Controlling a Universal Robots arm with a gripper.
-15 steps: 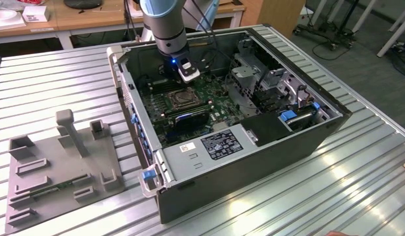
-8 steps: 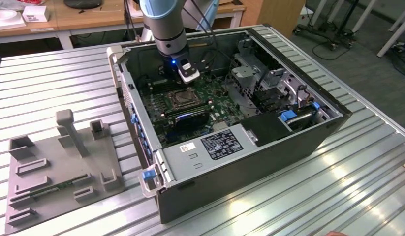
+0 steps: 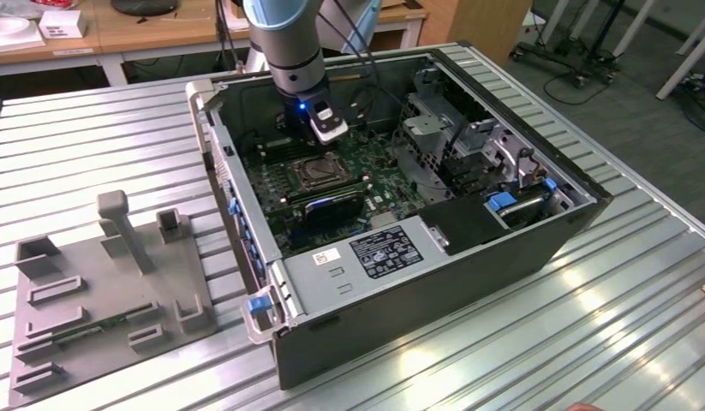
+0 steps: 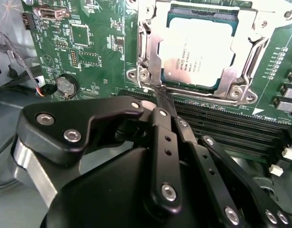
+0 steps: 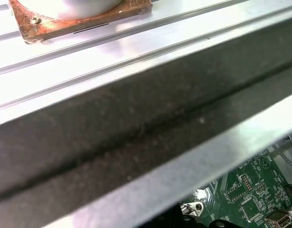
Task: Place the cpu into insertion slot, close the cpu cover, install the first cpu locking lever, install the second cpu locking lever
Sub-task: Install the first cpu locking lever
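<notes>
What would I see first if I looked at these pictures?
A big robot arm reaches into an open black computer case on a ribbed metal table. In the second wrist view, its black gripper sits right beside the silver chip, which lies under a silvery frame on the green board.

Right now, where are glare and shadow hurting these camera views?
Exterior view: ceiling light streaks glare across the ribbed table, while the computer case interior sits in shade. Second wrist view: the cpu top is washed pale by reflection. First wrist view: the table glares white beside the case wall, a dark band.
</notes>
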